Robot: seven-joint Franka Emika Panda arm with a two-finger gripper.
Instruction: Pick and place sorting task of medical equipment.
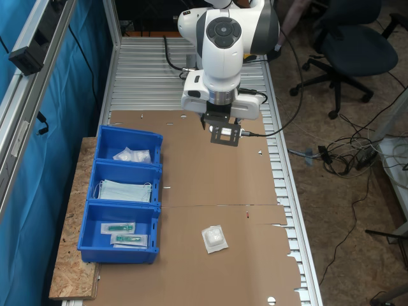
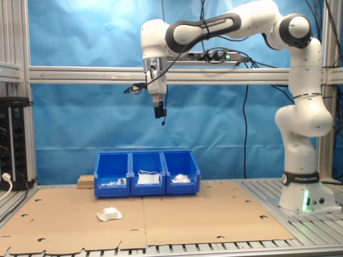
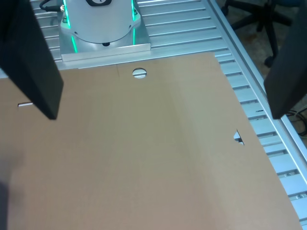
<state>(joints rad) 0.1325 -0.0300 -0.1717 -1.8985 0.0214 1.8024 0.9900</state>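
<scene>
White sealed packet (image 1: 215, 239) with a raised bulge lies alone on the brown cardboard (image 1: 210, 178) that covers the counter (image 1: 146, 70), well back from the cardboard's ragged front edge; in the second exterior view it sits (image 2: 109, 214) in front of the blue bins and apart from them. Three joined blue bins (image 1: 121, 203) stand just beside it toward the first exterior view's left. One end bin holds more white packets (image 1: 132, 155), the middle one pale blue face masks (image 1: 125, 190), the other end bin flat clear packets with teal pieces (image 1: 121, 233). Well above the cardboard hangs the pincer (image 1: 225, 134), empty, its two dark fingers (image 3: 31, 57) standing wide apart in the wrist view.
</scene>
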